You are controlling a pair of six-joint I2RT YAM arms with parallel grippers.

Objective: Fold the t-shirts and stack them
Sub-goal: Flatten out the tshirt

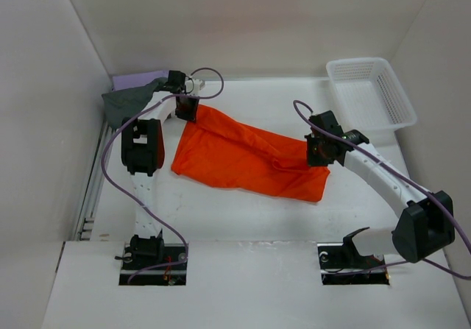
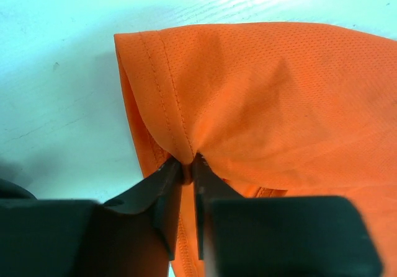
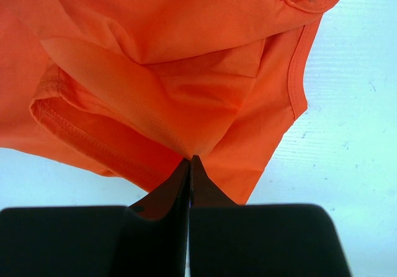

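Your orange t-shirt lay in a long rumpled band across the middle of the desk, not yet a tidy fold. Your left gripper was clenched on its hemmed far-left corner, and your right gripper pinched its right end. The dark grey t-shirt and lavender t-shirt lay folded in the far-left corner. I'd judge those two were already stacked and the orange one remained.
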